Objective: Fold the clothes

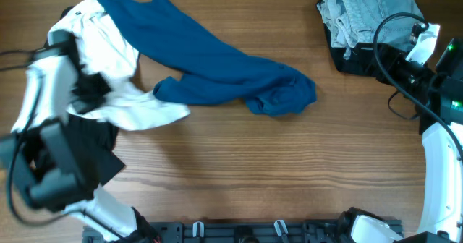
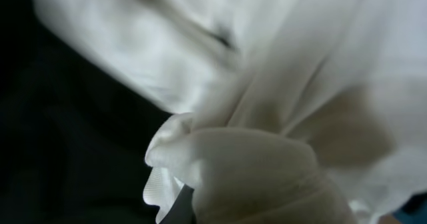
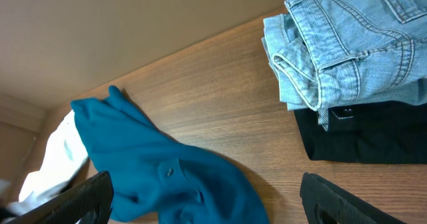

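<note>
While our left gripper [image 1: 88, 90] is pinched tight on a bunch of white cloth [image 1: 119, 51] at the left end of the table [image 1: 239, 171], the blue shirt [image 1: 217, 66] lies unfolded and rumpled on the wood. It runs from the far left corner, where one end lies over the white cloth, slanting down to the middle of the table, and ends there in a crumpled heap. From the left wrist we see little but white folds gathered close to the lens, with a sliver of dark finger [image 2: 179, 205] beneath them. A black cloth [image 1: 101, 152] lies under our left arm. Our right gripper [image 3: 205, 191] hangs with its jaws wide apart and nothing between them, over the right side of the table. Beside it, at the far right corner, folded jeans [image 1: 369, 11] sit on top of a folded black garment [image 1: 354, 58], well apart from the shirt.
</note>
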{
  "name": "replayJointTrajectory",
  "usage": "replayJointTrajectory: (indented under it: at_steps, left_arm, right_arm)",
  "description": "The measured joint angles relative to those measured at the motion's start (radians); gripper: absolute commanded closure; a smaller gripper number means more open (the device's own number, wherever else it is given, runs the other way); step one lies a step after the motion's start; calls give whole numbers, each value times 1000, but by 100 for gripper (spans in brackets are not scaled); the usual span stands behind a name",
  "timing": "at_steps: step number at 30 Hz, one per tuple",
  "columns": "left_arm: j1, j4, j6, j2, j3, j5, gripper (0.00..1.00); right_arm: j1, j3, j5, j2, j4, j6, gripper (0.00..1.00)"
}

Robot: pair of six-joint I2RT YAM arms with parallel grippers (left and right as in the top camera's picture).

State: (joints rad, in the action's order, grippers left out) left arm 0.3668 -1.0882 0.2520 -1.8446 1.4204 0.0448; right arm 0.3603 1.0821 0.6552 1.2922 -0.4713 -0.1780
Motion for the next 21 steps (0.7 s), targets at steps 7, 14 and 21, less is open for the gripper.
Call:
replayJointTrajectory:
  at_steps: [7,14,21]
  left_arm:
    - [204,0,1,98,11,116,96]
    - [270,-46,23,96,11,163,96]
    - [336,-76,92,96,11,274,92]
  right_arm:
    - [-23,0,0,16,34,1,10]
    - [-65,0,3,70,99,3,10]
    - [-97,0,3,142,167,3,10]
